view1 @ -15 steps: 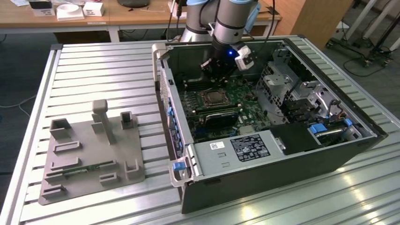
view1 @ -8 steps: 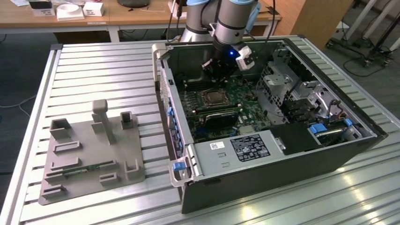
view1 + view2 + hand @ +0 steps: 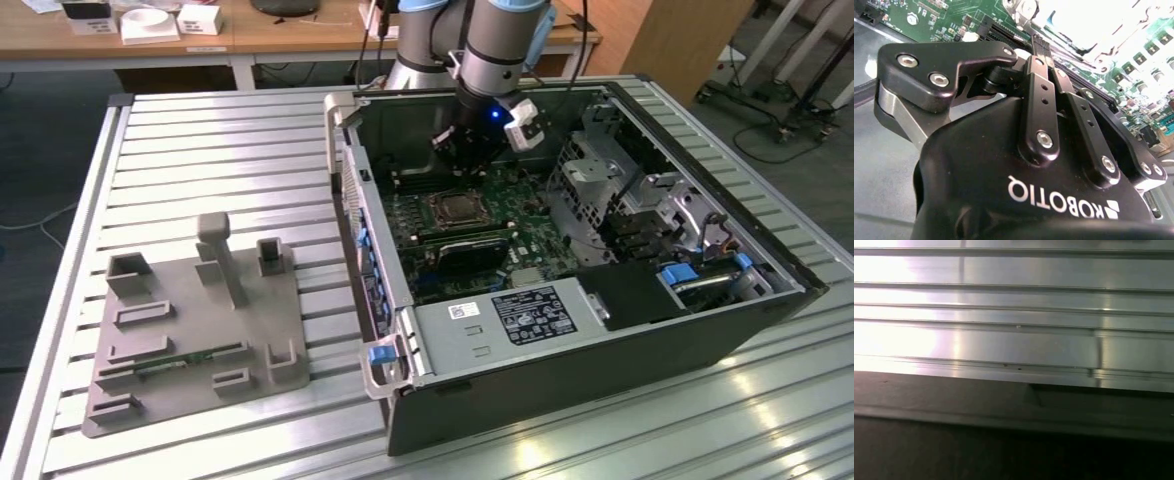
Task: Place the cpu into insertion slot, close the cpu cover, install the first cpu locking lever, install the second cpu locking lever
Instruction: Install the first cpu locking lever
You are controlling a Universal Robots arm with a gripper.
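Slatted aluminium table [image 3: 227, 150]: long bare ribs, free room on the exterior view's left and near side; the same ribs show in the first wrist view [image 3: 1014, 340].

Grey fixture plate [image 3: 200, 330]: lies flat on the table on the exterior view's left, well apart from the case.

Computer case [image 3: 574, 390]: lies on its side with the panel off. Its upright walls fence the work space all round, and a dark wall edge [image 3: 1014, 410] shows in the first wrist view.

Motherboard [image 3: 514, 195]: green, on the case floor. It is bounded on the exterior view's right by the drive cage [image 3: 601, 180] and on the near side by the labelled power supply [image 3: 527, 315].

Cpu [image 3: 457, 210]: dull square in the middle of the socket, mid-board.

Cpu cover [image 3: 435, 203]: silvery frame lying flat around the cpu. Whether the levers are latched cannot be told.

Arm [image 3: 501, 40]: descends from the far edge, wrist pointing down into the case.

Gripper [image 3: 461, 158]: hangs over the far part of the board, beyond the socket and apart from it. In the second wrist view its fingertips [image 3: 1038, 42] are pressed together, with nothing seen between them.
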